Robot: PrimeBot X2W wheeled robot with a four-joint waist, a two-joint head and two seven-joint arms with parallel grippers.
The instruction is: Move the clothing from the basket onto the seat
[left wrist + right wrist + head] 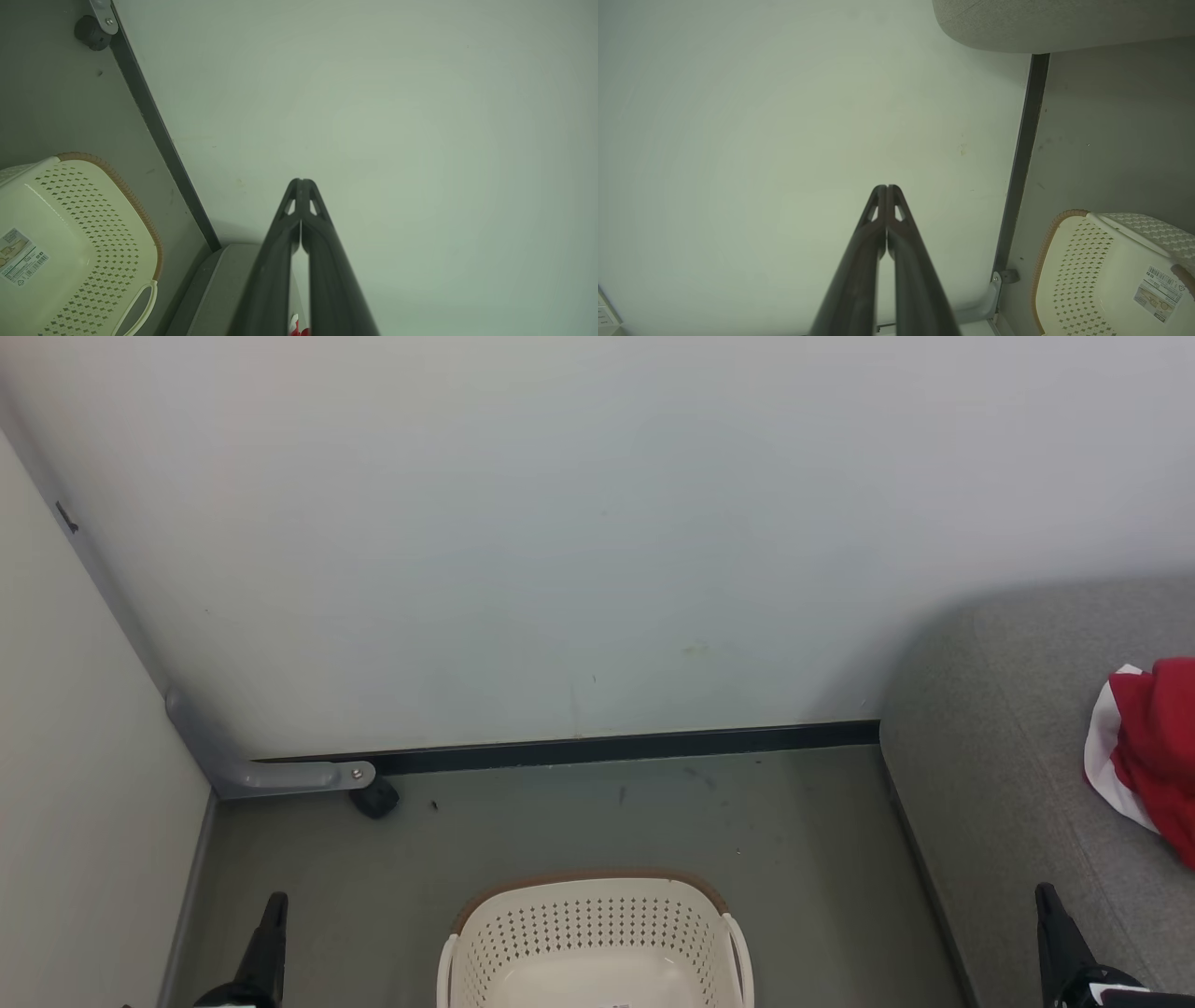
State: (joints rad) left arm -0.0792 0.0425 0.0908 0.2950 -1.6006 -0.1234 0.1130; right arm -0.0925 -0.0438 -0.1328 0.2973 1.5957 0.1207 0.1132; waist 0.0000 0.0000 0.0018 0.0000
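Note:
The cream-white basket (597, 933) with its brown rim stands on the floor at the bottom centre; its bare bottom shows a label sticker. It also appears as the basket (84, 242) and the basket (1101, 270). Red clothing (1153, 747) with white trim lies bunched on the grey seat (1008, 756) at the right edge. My left gripper (277, 901) rises at the lower left, left of the basket, and my right gripper (1044, 893) at the lower right, over the seat's near part. Both the left gripper (301, 182) and the right gripper (886, 187) are shut with nothing between the fingers.
A pale wall with a black baseboard (607, 747) closes the far side. A grey metal bracket (280, 775) with a black foot (375, 799) sits in the left corner, beside a side panel (84, 803). Grey-green floor (653, 821) runs between the wall and the basket.

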